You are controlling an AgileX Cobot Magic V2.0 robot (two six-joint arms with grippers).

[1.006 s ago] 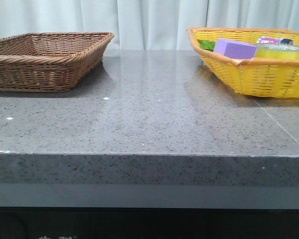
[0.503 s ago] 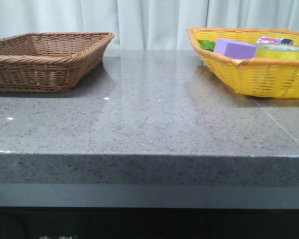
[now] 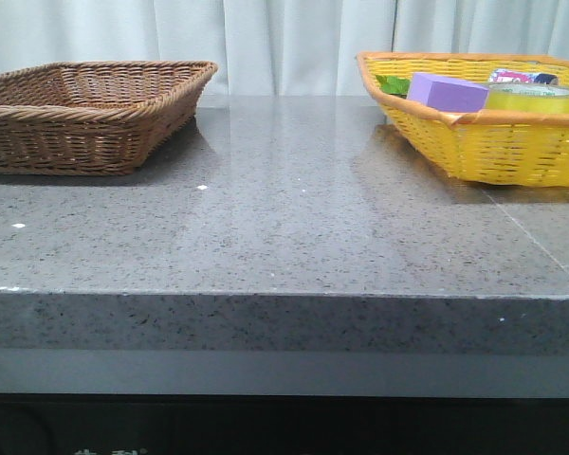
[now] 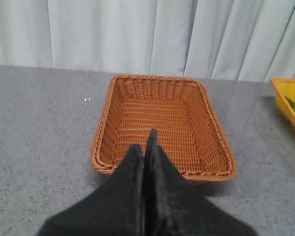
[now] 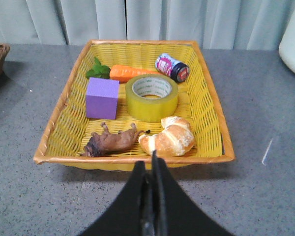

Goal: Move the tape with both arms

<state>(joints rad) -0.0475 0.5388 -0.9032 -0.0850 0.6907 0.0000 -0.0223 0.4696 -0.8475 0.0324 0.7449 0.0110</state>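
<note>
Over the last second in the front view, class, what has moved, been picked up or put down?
Nothing visibly changed. The tape lies in the yellow basket beside the purple block, the brown basket sits on the left as before, and neither arm has entered the view.

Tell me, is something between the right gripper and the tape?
Yes. The croissant lies in the yellow basket between the right gripper and the tape, and the basket's near rim also crosses that line.

I see a grey speckled bench (image 3: pixel 294 218) carrying two baskets well apart: a brown wicker basket (image 3: pixel 85 118) on my left, a yellow basket (image 3: pixel 493 142) on my right.
</note>
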